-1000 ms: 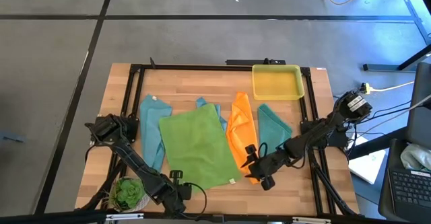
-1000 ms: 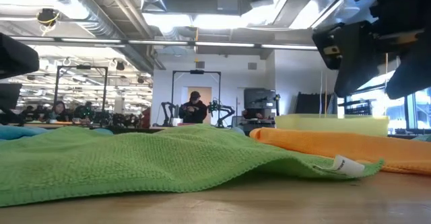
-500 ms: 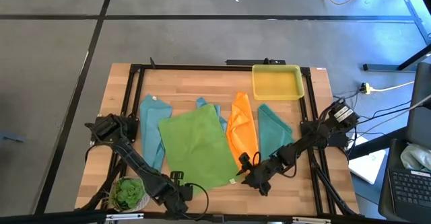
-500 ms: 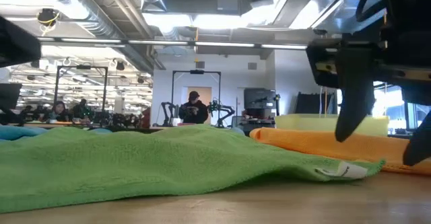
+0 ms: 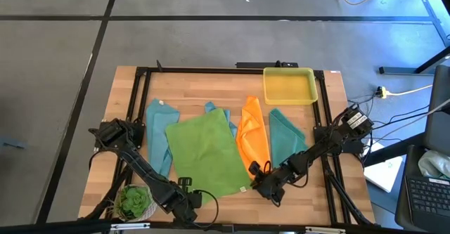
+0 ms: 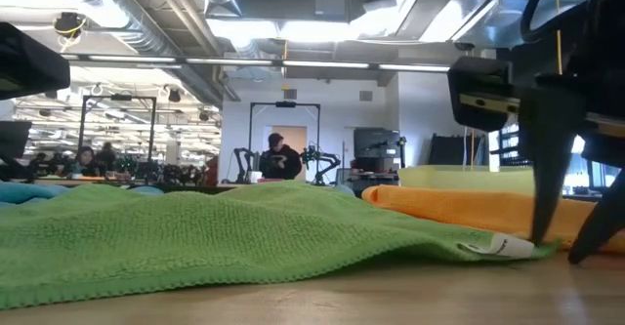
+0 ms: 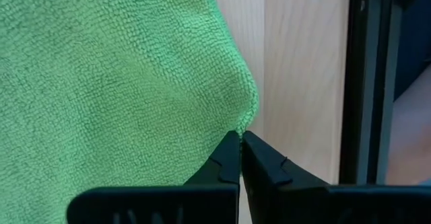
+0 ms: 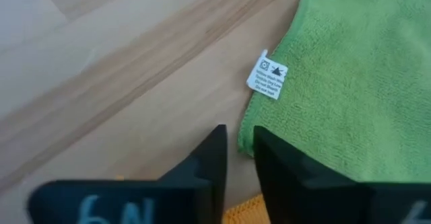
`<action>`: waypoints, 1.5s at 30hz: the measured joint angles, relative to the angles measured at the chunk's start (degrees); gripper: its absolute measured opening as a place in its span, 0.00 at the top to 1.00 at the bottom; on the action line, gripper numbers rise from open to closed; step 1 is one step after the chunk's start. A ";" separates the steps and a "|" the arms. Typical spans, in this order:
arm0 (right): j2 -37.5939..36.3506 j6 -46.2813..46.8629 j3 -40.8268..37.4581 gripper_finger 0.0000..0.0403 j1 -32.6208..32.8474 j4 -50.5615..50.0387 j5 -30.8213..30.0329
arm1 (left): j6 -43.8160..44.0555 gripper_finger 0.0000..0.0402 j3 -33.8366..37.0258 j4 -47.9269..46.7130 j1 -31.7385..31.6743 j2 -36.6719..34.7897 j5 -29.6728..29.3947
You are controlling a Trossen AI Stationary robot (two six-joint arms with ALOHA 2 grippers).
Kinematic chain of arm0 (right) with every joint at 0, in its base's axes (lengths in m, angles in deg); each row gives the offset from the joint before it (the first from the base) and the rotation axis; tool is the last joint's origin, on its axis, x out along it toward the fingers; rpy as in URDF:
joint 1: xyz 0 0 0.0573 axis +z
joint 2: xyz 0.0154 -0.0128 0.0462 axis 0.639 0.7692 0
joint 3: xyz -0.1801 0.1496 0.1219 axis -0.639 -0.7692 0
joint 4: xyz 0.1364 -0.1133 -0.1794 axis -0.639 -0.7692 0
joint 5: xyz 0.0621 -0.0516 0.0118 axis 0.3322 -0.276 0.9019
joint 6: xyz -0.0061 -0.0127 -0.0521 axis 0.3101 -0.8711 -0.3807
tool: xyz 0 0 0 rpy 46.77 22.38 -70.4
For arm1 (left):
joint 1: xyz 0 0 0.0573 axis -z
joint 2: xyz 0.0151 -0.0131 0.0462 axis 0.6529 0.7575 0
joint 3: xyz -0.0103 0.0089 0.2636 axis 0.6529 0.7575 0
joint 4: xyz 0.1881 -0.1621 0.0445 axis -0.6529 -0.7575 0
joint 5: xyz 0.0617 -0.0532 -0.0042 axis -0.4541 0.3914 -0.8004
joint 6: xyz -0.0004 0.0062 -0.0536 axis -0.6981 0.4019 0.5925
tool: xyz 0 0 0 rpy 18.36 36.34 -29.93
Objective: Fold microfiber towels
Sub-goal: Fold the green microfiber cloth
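Note:
A lime green towel (image 5: pixel 204 153) lies spread flat in the middle of the table, with a white tag (image 8: pixel 267 75) at its near right corner. My left gripper (image 7: pixel 240 138) is shut at its near left corner (image 5: pixel 186 192). My right gripper (image 8: pixel 239 140) stands at the tagged corner (image 6: pixel 503 245), its fingers drawn close together on the towel's edge. An orange towel (image 5: pixel 253 132) lies beside the green one, partly under its right edge. A teal towel (image 5: pixel 285 139) lies further right. Two light blue towels (image 5: pixel 156 132) (image 5: pixel 214 109) lie partly under the green one's left and far sides. My left gripper pinches the very tip of the green towel's near left corner (image 7: pixel 248 120) between its fingertips, coming steeply from above. The cloth bulges up a little beside the tips and otherwise lies on the table. My right gripper has the green towel's near edge (image 8: pixel 250 143) just beside the tag between its fingers, slanting down from the table's right. One finger (image 8: pixel 283 177) lies over the cloth, the other (image 8: pixel 209 163) over the bare wood. The towel lies flat on the table.
A yellow tray (image 5: pixel 289 84) stands at the far right of the table. A small green plant (image 5: pixel 132 201) sits at the near left corner. Black frame rails (image 5: pixel 137 107) run along the table's sides. Bare wood shows along the near edge.
My right gripper has come down toward the green towel's tagged near right corner, rolled about its own axis, and drawn its fingers from wide apart to nearly together on the towel's edge. The raised corner has flattened a little.

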 joint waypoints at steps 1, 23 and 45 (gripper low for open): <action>0.00 -0.02 0.00 0.88 -0.06 -0.31 0.00 | 0.00 1.00 0.00 -0.04 0.00 0.00 0.00; -3.46 -0.70 6.00 0.99 2.02 -8.31 -10.16 | 0.83 1.00 -1.56 -4.87 0.44 -0.50 -0.49; -7.58 -17.65 10.56 1.00 -16.20 -9.88 -28.86 | 7.42 1.00 -5.22 -49.82 -1.67 -0.57 -32.59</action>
